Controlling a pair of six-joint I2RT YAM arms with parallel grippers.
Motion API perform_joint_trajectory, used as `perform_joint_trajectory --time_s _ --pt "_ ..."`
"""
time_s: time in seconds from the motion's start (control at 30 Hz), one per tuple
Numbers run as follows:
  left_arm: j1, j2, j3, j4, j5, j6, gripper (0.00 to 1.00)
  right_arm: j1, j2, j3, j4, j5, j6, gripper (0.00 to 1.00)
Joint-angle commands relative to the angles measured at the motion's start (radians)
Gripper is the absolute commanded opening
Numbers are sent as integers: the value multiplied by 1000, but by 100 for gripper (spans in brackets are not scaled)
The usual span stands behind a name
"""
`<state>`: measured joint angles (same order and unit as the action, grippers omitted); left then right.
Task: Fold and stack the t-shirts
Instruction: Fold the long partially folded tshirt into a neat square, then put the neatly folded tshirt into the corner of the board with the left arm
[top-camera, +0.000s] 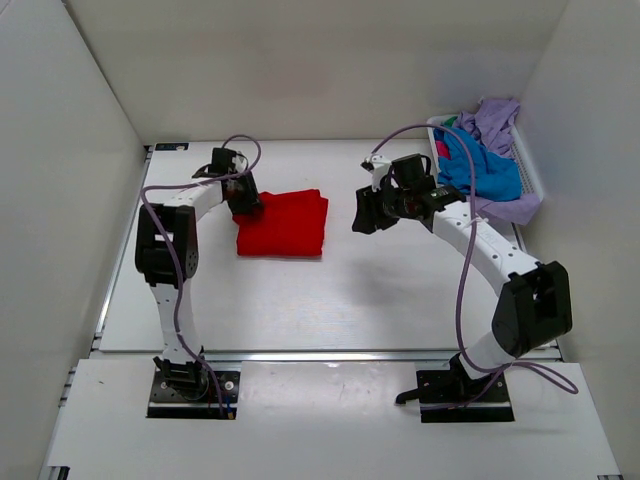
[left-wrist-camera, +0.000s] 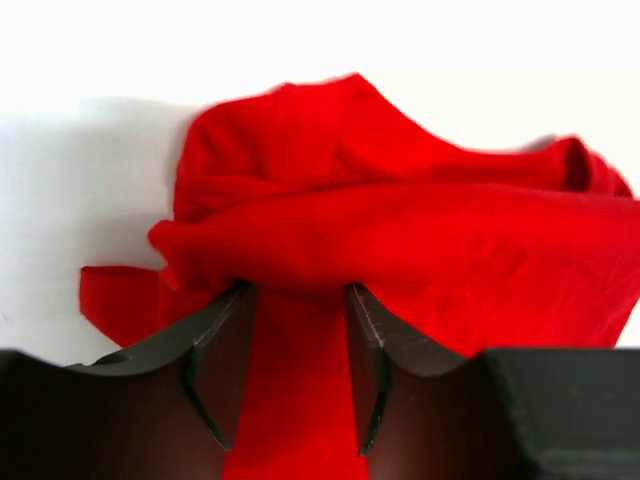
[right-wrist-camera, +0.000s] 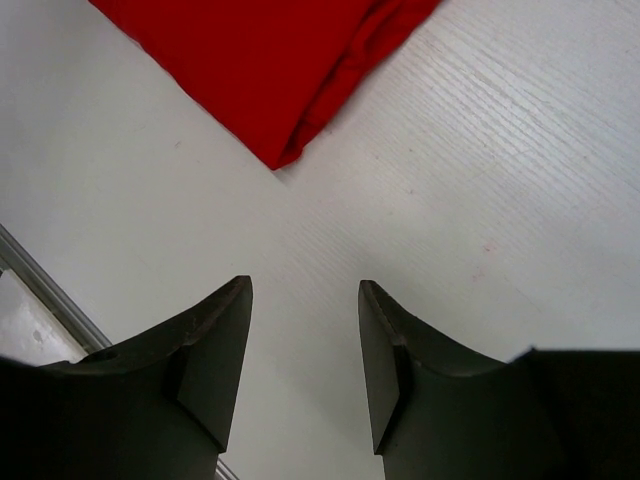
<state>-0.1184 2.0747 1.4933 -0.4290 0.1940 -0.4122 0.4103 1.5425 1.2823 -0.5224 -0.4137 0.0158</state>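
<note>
My left gripper has its fingers apart, straddling a bunched edge of the red t-shirt, which lies folded on the table left of centre; I cannot tell whether they press on the cloth. My right gripper hangs spread and empty over the table near a corner of that shirt. The blue t-shirt and lavender t-shirt are heaped in the white basket at the far right.

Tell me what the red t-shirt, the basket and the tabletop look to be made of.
Red t-shirt: soft matte cloth, likely cotton; it bunches in rounded folds.
Basket: white, probably plastic; thin rigid slatted wall.
Tabletop: white laminate or painted wood, seemingly; fine grain lines show in the right wrist view.
</note>
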Motion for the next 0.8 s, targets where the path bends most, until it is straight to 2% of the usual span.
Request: perform_joint_trajectory --time_s 0.0,0.1,0.17,0.27,0.43,0.57,0.77 --pt "3 -19 94 6 -39 10 52 7 -53 -5 35 -13 15 44" --pt "25 -125 10 59 -10 -7 56 -4 -65 -17 35 -5 15 44" --pt "43 -175 -16 47 30 -17 68 -5 -73 -23 42 -19 19 44" --pt "74 -211 -13 -83 57 60 79 -4 -79 -31 48 -20 27 44" --pt "43 -220 -57 -200 -39 157 80 10 -98 -41 56 -34 35 43" --pt "17 -186 -103 -189 -68 165 79 13 -111 -54 67 -42 47 44" --pt "-29 -111 -85 -188 -134 145 80 -2 -137 -72 67 -42 52 44"
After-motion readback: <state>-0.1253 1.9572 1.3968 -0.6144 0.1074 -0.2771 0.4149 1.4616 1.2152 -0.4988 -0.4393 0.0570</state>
